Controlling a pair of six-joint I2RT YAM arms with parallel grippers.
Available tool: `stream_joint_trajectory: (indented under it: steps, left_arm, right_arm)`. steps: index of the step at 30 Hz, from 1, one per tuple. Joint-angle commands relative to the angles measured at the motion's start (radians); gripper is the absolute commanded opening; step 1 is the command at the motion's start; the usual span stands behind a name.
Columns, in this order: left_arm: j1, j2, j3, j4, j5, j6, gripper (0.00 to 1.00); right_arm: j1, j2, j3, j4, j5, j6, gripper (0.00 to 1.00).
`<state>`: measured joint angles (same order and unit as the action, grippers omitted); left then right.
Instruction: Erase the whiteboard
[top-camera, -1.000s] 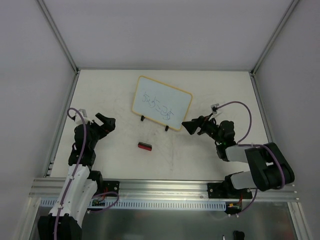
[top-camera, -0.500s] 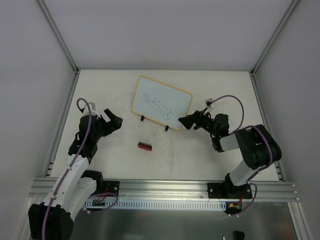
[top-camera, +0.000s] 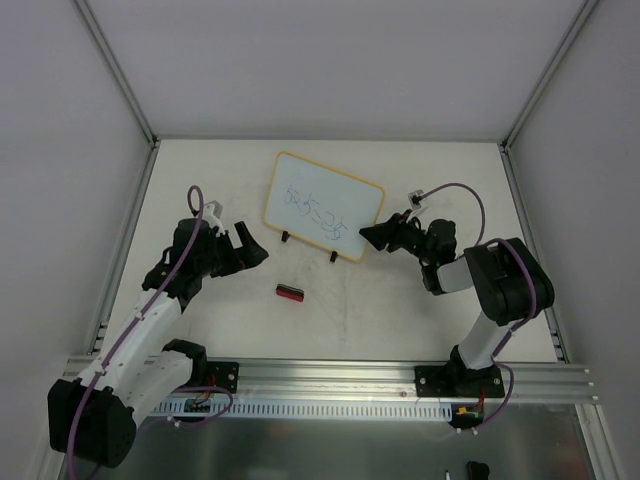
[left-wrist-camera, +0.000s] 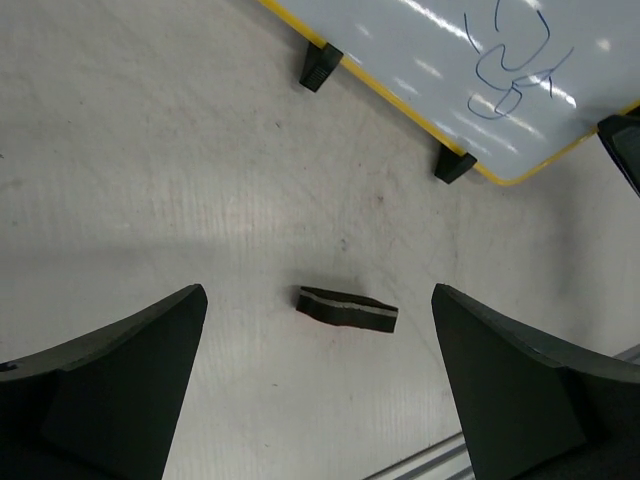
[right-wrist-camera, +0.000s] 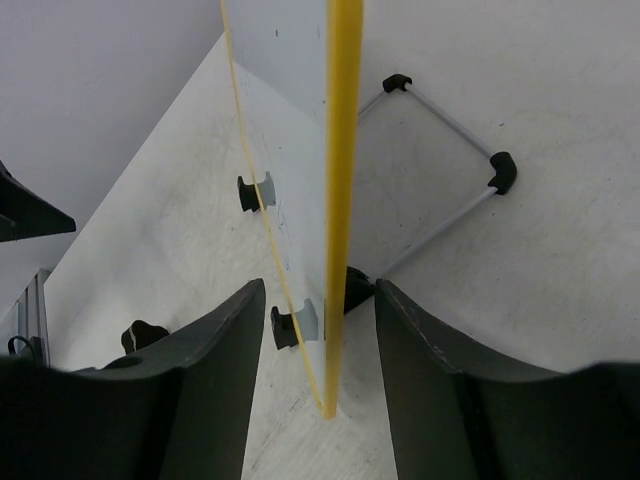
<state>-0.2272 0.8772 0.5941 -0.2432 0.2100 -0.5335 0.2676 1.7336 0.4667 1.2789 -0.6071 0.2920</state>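
Note:
The whiteboard (top-camera: 322, 205) stands tilted at the back middle of the table on two black feet, with blue scribbles on its face. My right gripper (top-camera: 366, 236) is at its lower right corner. In the right wrist view the yellow edge of the whiteboard (right-wrist-camera: 342, 150) runs between the fingers of that gripper (right-wrist-camera: 320, 285), with a gap on each side. The red-black eraser (top-camera: 290, 292) lies flat in front of the board. My left gripper (top-camera: 252, 245) hangs open to the eraser's left. In its wrist view the eraser (left-wrist-camera: 347, 309) lies between and ahead of the wide-set fingers (left-wrist-camera: 318, 292).
A grey wire stand (right-wrist-camera: 440, 190) props the board from behind. Grey walls with metal posts (top-camera: 128, 95) close in the table on three sides. An aluminium rail (top-camera: 330, 375) runs along the near edge by the arm bases.
My left arm has swung right toward the eraser, staying open. My right gripper is still at the board's corner, and its jaws are around the yellow edge.

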Motion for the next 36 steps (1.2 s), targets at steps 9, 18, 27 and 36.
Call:
stream_joint_trajectory:
  steps: [9,18,27,36]
  left_arm:
    - [-0.110,0.086,0.085,-0.068,0.065,0.021,0.97]
    - [-0.205,0.201,0.217,-0.249,0.036,0.124,0.99]
    - [-0.270,0.267,0.231,-0.289,0.034,0.154,0.95]
    - [-0.454,0.212,0.274,-0.289,-0.152,0.420,0.99]
  right_arm:
    - [-0.024,0.040,0.043,0.249,-0.019,0.001,0.32]
    - [-0.025,0.050,0.046,0.249,-0.022,0.004,0.18]
    - [-0.025,0.055,0.047,0.249,-0.028,0.004,0.11]
    - [-0.027,0.057,0.050,0.249,-0.034,0.010,0.11]
